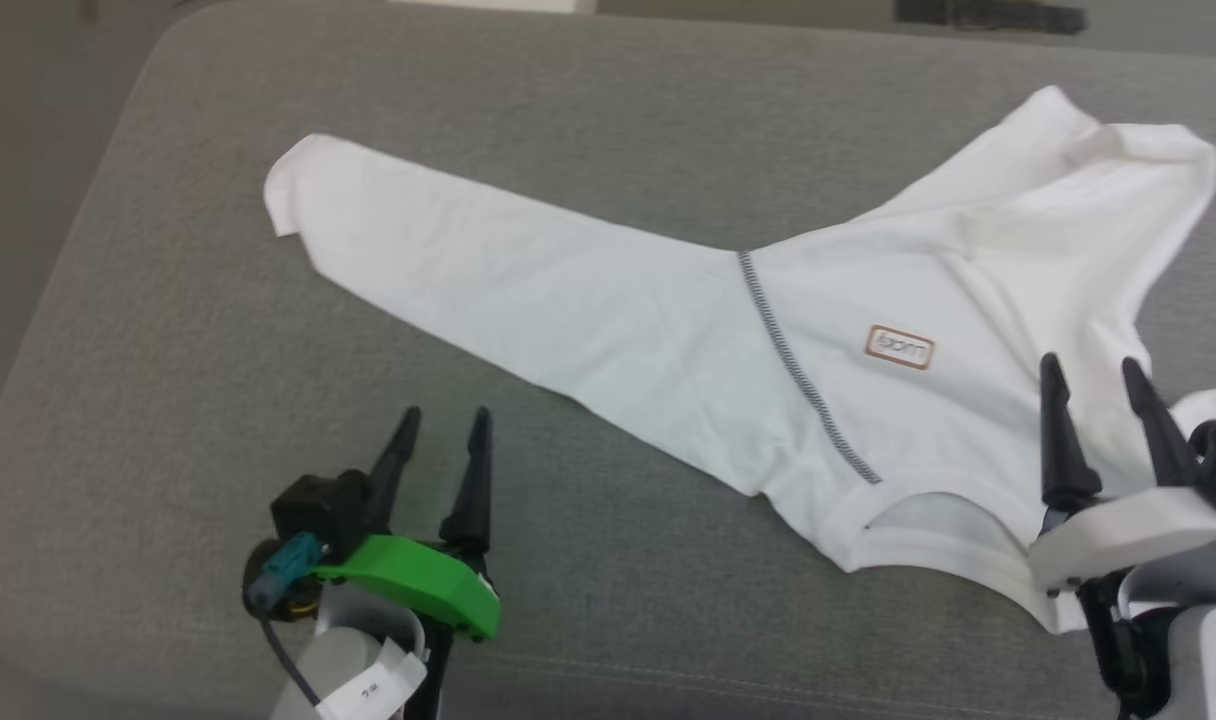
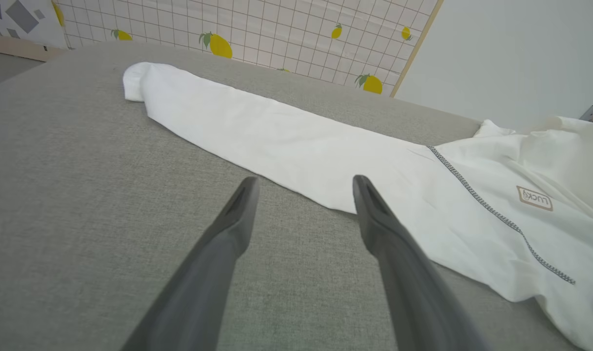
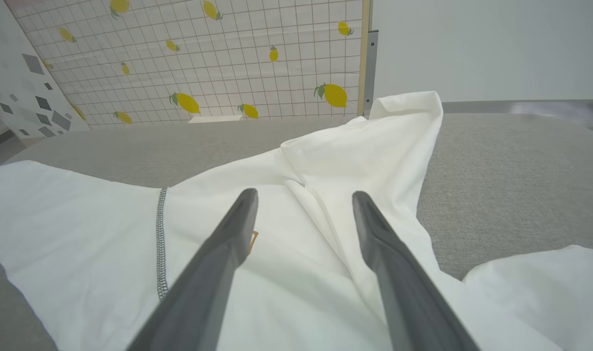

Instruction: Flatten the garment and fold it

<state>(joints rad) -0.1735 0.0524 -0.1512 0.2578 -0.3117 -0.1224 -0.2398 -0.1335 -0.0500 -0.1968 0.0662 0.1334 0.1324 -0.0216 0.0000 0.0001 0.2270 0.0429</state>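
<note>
The white garment (image 1: 668, 310) lies spread on the grey cushion, one long sleeve stretched toward the far left and its body bunched at the right. A dark zigzag seam (image 1: 803, 375) crosses it beside a small brown logo patch (image 1: 899, 347), and the ribbed neckline (image 1: 928, 545) faces the near edge. My left gripper (image 1: 444, 418) hovers open over bare cushion, just short of the sleeve (image 2: 257, 122). Over the garment's body (image 3: 306, 234) near the neckline, my right gripper (image 1: 1093, 368) stands open with nothing between its fingers.
The grey cushion (image 1: 168, 350) rounds off at its far left corner and drops away at the left and near edges. Behind it stands a wall with a lemon-print grid (image 3: 218, 63) and a plain pale panel (image 3: 486, 44).
</note>
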